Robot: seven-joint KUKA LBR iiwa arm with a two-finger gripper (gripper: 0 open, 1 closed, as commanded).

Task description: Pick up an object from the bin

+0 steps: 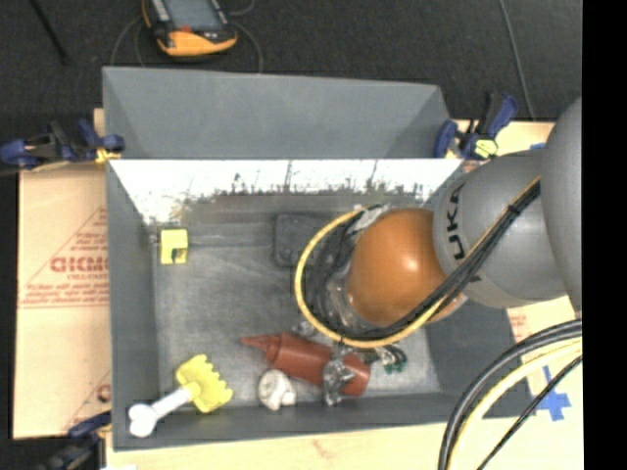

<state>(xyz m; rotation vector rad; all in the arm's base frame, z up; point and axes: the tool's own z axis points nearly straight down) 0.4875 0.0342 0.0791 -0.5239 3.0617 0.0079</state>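
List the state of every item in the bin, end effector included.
red squeeze bottle: on its side by the front wall, nozzle pointing left
end effector: down at the bottle's wide end, grip unclear
small white object: resting just in front of the bottle
yellow brush with white handle: lying flat, front left corner
yellow block: alone by the left wall
dark grey pad: flat near the back, partly under the arm

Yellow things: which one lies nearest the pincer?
The yellow brush with the white handle, bottom left; the yellow block sits farther off, upper left.
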